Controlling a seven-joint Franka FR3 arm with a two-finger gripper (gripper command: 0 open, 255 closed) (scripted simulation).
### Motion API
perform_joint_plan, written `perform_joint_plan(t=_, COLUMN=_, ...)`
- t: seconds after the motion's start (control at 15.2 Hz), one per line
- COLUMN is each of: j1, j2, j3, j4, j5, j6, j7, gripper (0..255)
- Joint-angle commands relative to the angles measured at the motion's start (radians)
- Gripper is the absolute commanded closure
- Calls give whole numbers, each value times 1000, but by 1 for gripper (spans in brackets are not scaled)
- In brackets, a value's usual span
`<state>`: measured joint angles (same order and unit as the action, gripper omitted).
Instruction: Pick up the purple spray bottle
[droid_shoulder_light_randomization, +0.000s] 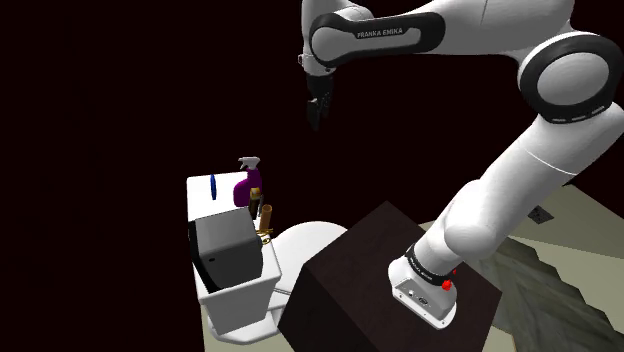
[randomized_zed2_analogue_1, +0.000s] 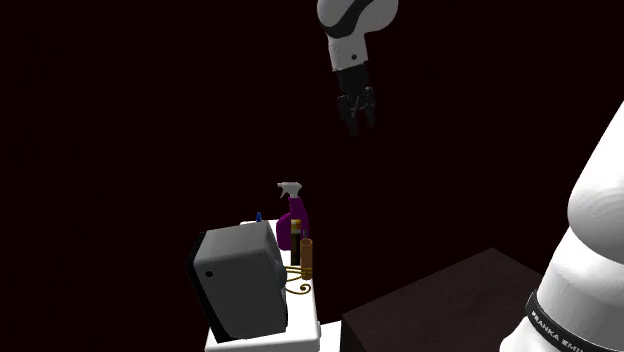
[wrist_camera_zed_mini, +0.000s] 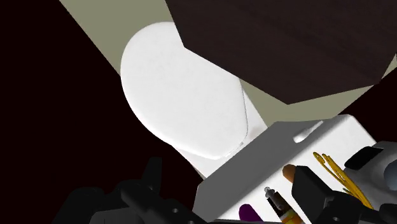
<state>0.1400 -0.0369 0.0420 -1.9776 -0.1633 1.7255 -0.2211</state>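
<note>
Purple spray bottle (droid_shoulder_light_randomization: 247, 187), standing where?
On top of the white toilet tank (droid_shoulder_light_randomization: 203, 200), at the far end of its top in the shoulder view, on the edge nearest the white toilet lid (droid_shoulder_light_randomization: 312, 240).

Upright or tipped?
Upright. Long axis vertical, purple body below, pale trigger head on top.

Pointing which way?
Nozzle toward the shoulder view's left. Toward the second exterior view's left too.

Keeping company with what?
Just beside a small blue thing (droid_shoulder_light_randomization: 213, 185), on the shoulder view's left. Near a brown cylinder on a curly gold holder (droid_shoulder_light_randomization: 266, 220) and a slim dark bottle (randomized_zed2_analogue_1: 294, 240). Farther along the tank top, toward the camera, a grey box (droid_shoulder_light_randomization: 228, 250), bulkier than the rest.

And the pincer (droid_shoulder_light_randomization: 318, 110)?
High above the tank against the black area, well apart from the spray bottle, up and toward the shoulder view's right of it. Hanging fingers-down from the white arm. Open, fingers apart, holding nothing.

Anything more from the wrist view?
Looking down past both black fingers onto the toilet lid and the dark stand (wrist_camera_zed_mini: 286, 38). Beyond one finger, the tank's edge with the gold holder, the brown cylinder, the slim dark bottle and a sliver of purple.
</note>
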Motion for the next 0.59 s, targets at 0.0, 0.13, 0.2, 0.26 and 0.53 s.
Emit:
perform_joint_plan(t=0.0, j1=13, j2=86, j3=13, j4=54, j5=-19, j6=11, j7=-25, gripper=0)
perform_joint_plan(t=0.13, j1=26, j2=162, j3=25, j4=106, j5=-40, j6=17, j7=-50, gripper=0)
perform_joint_plan(t=0.2, j1=32, j2=200, j3=31, j4=132, j5=-50, j6=19, j7=-62, gripper=0)
perform_joint_plan(t=0.26, j1=39, j2=238, j3=36, j4=159, j5=-62, j6=20, j7=-74, gripper=0)
perform_joint_plan(t=0.53, j1=71, j2=389, j3=57, j4=271, j5=-109, j6=17, j7=-121, gripper=0)
